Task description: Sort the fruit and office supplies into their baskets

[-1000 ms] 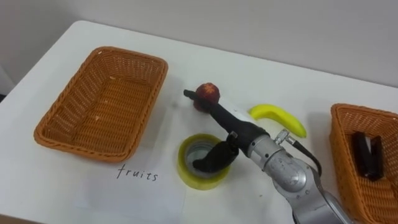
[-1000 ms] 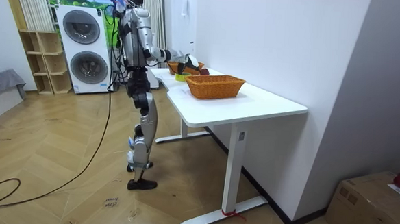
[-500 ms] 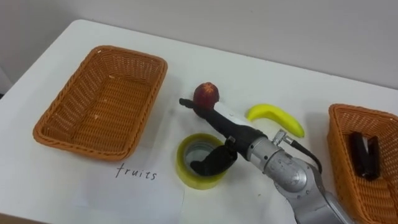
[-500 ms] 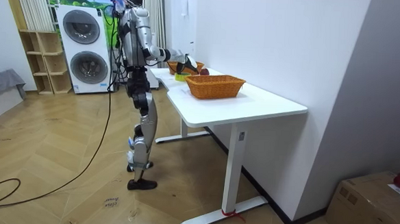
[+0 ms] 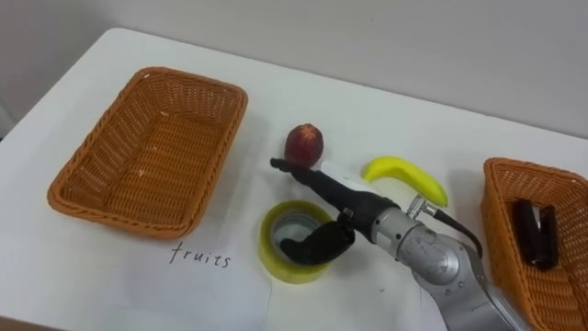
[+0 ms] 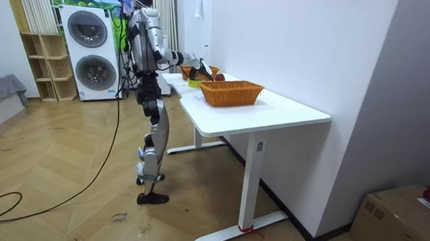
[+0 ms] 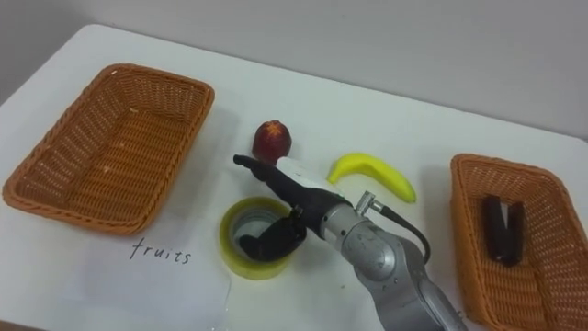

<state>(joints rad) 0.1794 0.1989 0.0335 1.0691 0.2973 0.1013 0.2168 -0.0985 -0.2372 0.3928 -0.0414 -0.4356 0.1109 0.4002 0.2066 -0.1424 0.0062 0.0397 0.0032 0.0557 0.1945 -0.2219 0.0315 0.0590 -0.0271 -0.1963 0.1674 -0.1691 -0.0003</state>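
While the right basket [image 5: 498,207] holds a dark item [image 5: 536,234], perhaps a stapler, the right hand [image 5: 354,208], between it and the left basket [image 5: 188,81], stretches straight fingers [image 5: 299,172] past the near side of the apple [image 5: 304,144], its thumb dipping into the tape roll [image 5: 283,273], with the banana [image 5: 404,176] just right.

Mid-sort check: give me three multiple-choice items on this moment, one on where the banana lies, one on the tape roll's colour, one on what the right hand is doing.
1. Where is the banana?
A) in the left basket
B) on the table, between the apple and the right basket
C) inside the right basket

2. The tape roll is:
A) blue
B) yellow
C) black

3. The right hand:
A) grips the banana
B) hovers over the left basket
C) has its thumb inside the tape roll

Answers: 1 B, it lies on bare white tabletop; 2 B, its ring shows yellow; 3 C, the thumb dips into the hole while the fingers point past the apple toward the left basket.
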